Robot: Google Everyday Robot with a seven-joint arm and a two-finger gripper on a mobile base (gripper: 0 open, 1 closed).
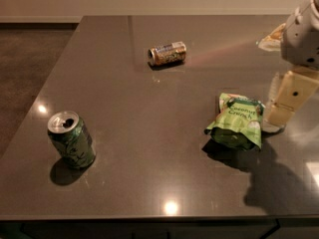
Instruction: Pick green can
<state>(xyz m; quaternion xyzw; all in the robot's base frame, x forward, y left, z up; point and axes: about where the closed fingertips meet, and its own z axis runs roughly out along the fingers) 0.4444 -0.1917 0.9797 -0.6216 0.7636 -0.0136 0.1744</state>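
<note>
The green can (72,141) stands upright near the table's front left, shiny green with pale leafy markings and a silver top with an opened pull tab. My gripper (277,117) hangs at the far right of the table, just right of a light green snack bag. It is far from the green can, about the table's width away, and holds nothing that I can see.
The light green snack bag (235,121) lies at the right, next to the gripper. A brown-gold can (167,53) with a white label lies on its side at the back middle. The pale shape at the far right is part of the gripper. The dark table (149,113) ends at front and left.
</note>
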